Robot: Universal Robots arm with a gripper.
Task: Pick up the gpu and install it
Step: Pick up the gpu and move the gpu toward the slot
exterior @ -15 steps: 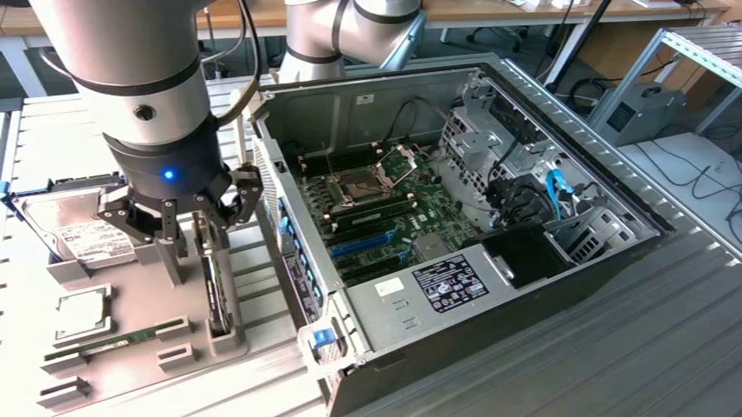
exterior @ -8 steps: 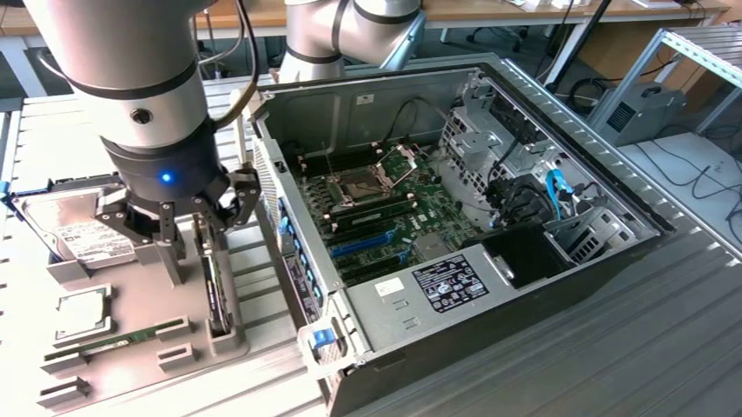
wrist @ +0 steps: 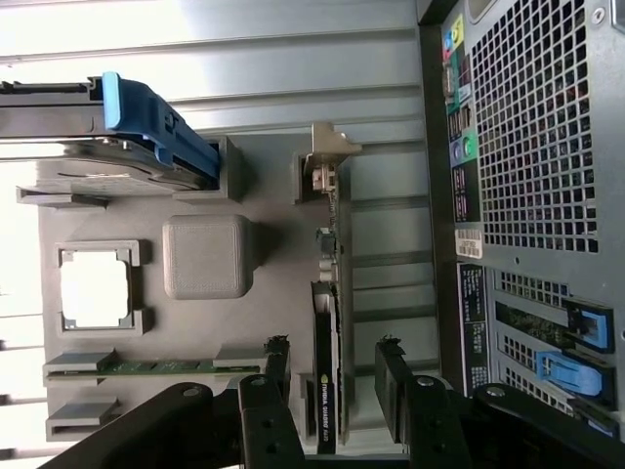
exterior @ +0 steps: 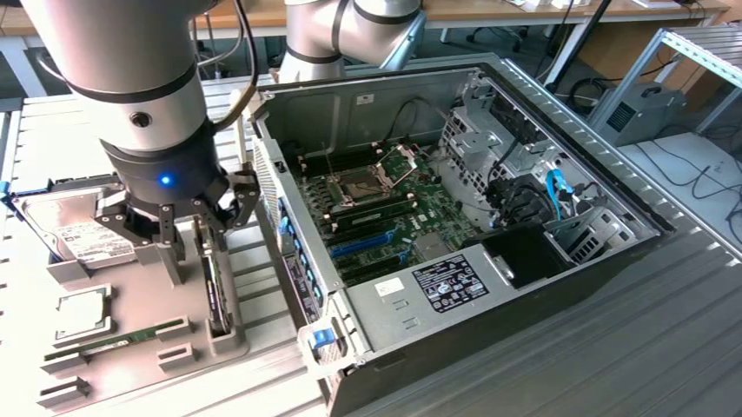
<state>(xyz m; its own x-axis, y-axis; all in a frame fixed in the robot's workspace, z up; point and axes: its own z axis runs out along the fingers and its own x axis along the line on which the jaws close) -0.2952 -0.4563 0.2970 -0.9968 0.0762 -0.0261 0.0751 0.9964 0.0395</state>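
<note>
End effector (wrist: 334, 347) fingers apart, straddling gpu (wrist: 325, 313), gaps both sides; gpu on edge in grey tray (wrist: 273, 293) slot.

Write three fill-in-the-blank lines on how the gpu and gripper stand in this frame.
1. The gpu stands on edge in the gray holder, between the gripper's two ___.
2. The jaws are ___, clear of the card.
3. The holder lies toward the exterior view's ___ of the computer case.
Missing: fingers; open; left.
</note>
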